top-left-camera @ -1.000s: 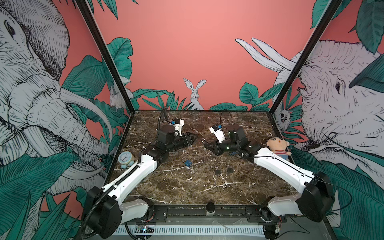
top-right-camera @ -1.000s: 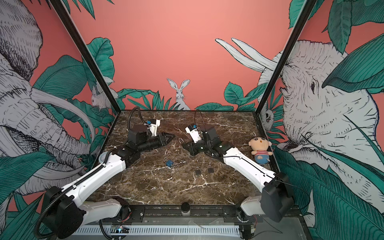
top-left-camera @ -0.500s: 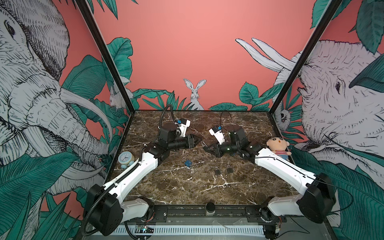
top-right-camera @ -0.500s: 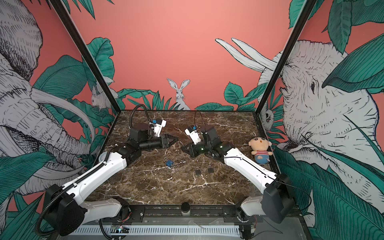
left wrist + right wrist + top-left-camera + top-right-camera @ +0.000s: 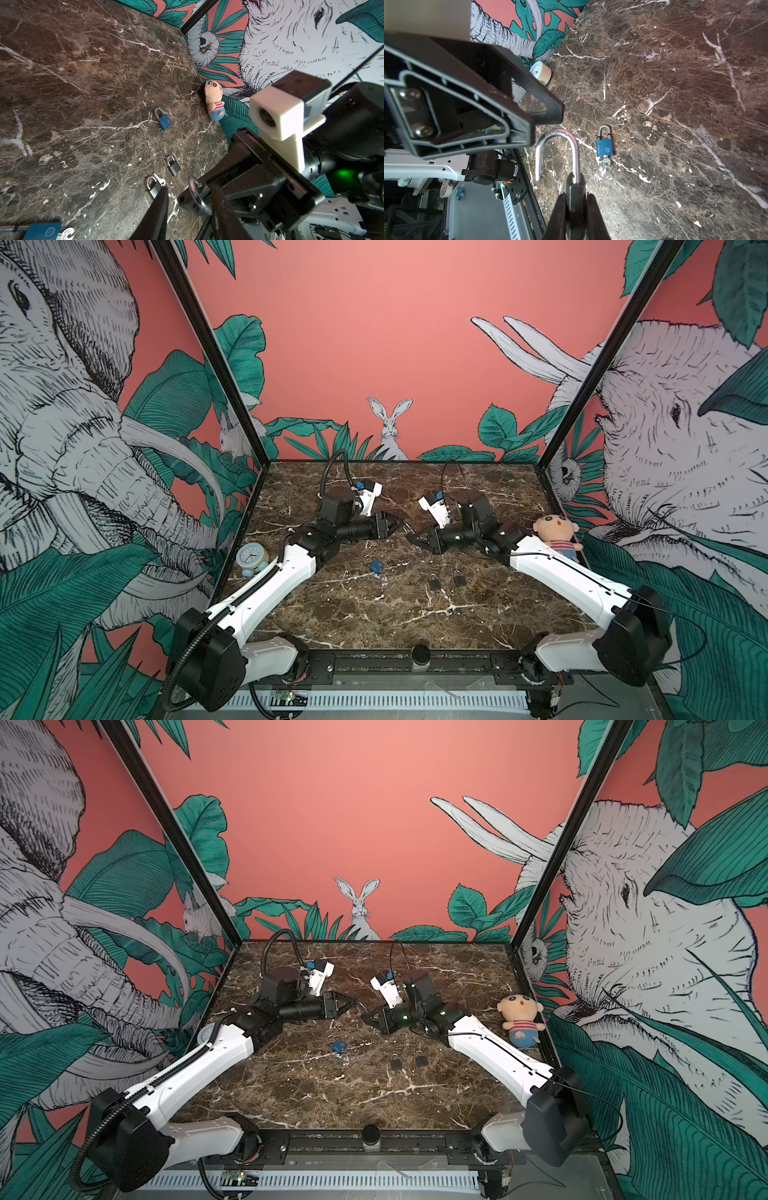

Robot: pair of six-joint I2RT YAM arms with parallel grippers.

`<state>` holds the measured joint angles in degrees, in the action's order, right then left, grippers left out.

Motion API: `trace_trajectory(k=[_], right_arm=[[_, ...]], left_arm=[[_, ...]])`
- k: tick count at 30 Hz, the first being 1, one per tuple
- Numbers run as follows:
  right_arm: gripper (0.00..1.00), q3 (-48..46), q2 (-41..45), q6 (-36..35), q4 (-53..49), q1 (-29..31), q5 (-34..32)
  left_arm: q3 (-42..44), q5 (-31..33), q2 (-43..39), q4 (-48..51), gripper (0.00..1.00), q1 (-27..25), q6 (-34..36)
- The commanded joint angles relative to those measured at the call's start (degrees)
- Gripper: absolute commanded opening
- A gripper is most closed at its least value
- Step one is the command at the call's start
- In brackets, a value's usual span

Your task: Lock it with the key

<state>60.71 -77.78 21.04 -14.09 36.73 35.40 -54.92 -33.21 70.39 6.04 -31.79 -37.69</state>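
Observation:
My right gripper is shut on the dark body of a padlock. Its silver shackle is swung open and points at the left gripper. My left gripper is open, its two dark fingers on either side of that shackle, which lies close against one of them. In both top views the two grippers meet tip to tip above mid-table, left and right. No key shows on the held padlock.
On the marble table lie a blue padlock with a key in it and two small dark padlocks. Another blue padlock shows in the left wrist view. A doll sits at the right wall, a clock at the left.
My left gripper has moved right to the held padlock's shackle and rolled at the wrist, its jaws narrowing a little. The right gripper has barely shifted.

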Motion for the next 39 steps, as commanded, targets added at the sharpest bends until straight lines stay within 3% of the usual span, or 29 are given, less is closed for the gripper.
trace_trajectory(k=[1,32,39], right_arm=[[0.0,2.43,0.65,0.74,2.35,-0.48,1.58],[0.0,2.93,1.08,1.73,2.79,-1.36,4.45],[0.0,1.51,1.32,1.69,2.44,-3.1,8.92]], left_arm=[[1.04,-0.15,0.27,-0.06,0.36,-0.19,0.79],[2.18,-0.18,1.56,-0.84,0.35,-0.38,0.96],[2.8,0.59,-2.12,-2.7,0.38,-0.2,0.94]])
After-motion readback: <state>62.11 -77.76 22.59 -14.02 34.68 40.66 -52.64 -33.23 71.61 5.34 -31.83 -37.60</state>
